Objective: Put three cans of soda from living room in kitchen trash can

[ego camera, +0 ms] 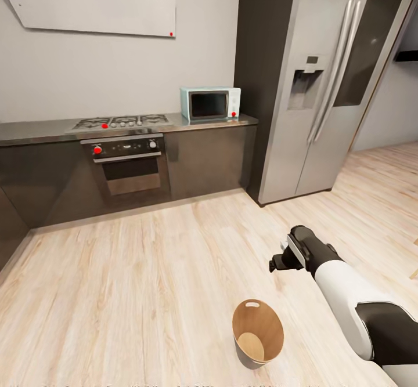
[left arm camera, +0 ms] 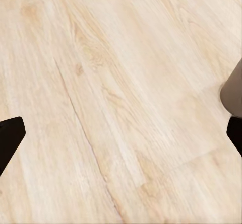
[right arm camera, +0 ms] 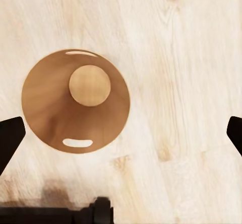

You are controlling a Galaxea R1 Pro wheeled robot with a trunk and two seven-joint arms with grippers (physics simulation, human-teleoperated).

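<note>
The trash can stands on the wood floor just in front of me, grey outside and tan inside, its handle slot on the far side. From above, the trash can shows a bare bottom with nothing in it. My right gripper hangs above the floor, a little to the right of the can and beyond it. The right gripper is open, its dark fingertips wide apart and empty. Over bare floor, the left gripper is open and empty too. The soda cans are out of view.
I am in the kitchen. Dark grey cabinets with a gas hob, oven and pale blue microwave line the far wall. The steel fridge stands at the right. Open floor continues past the fridge.
</note>
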